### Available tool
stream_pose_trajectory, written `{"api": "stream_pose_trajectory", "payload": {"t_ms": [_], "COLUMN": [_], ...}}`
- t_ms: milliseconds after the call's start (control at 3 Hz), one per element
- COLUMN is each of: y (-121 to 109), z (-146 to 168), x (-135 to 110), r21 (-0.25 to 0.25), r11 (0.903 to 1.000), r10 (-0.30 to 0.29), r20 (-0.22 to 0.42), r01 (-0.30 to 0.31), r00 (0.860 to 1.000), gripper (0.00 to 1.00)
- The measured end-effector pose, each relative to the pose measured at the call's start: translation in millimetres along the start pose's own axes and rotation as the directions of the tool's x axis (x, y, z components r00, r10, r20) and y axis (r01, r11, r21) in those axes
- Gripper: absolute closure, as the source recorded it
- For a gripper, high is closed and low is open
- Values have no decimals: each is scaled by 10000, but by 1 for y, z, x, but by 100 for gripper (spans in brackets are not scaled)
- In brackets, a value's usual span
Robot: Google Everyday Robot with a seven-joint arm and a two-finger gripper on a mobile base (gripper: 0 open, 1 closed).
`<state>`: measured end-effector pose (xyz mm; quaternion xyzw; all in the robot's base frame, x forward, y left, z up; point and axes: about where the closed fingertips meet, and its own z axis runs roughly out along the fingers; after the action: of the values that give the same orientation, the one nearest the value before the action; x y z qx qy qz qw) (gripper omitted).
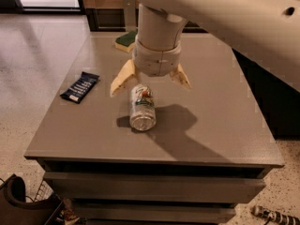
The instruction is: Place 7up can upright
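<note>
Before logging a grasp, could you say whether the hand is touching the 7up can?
Cannot tell: in the camera view the open hand hovers over the 7up can, its palm close to the can's far end.

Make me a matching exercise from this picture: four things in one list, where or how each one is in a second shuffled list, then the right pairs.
Things:
1. can
2. packet
3. sponge
4. pincer

States:
A. open, hanging just above the can
B. at the far edge of the table, partly behind the arm
C. lying on its side, mid-table
D. flat near the table's left edge as seen

Pairs: 1-C, 2-D, 3-B, 4-A
</note>
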<state>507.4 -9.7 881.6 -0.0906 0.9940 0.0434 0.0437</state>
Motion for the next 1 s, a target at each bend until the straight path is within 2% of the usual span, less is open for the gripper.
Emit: {"api": "stream_pose_trajectory", "payload": {"t_ms": [333, 667, 1000], "y": [4, 9, 11], "z": [19, 44, 52], "x": [-4, -11, -13], "r21": [-23, -292, -404], "r11": [9998, 9993, 9989], "r10": [-191, -256, -267], "r20": [167, -198, -356], "r01": [191, 250, 252], "r00": [9997, 9995, 9990], "gripper": [0, 0, 0]}}
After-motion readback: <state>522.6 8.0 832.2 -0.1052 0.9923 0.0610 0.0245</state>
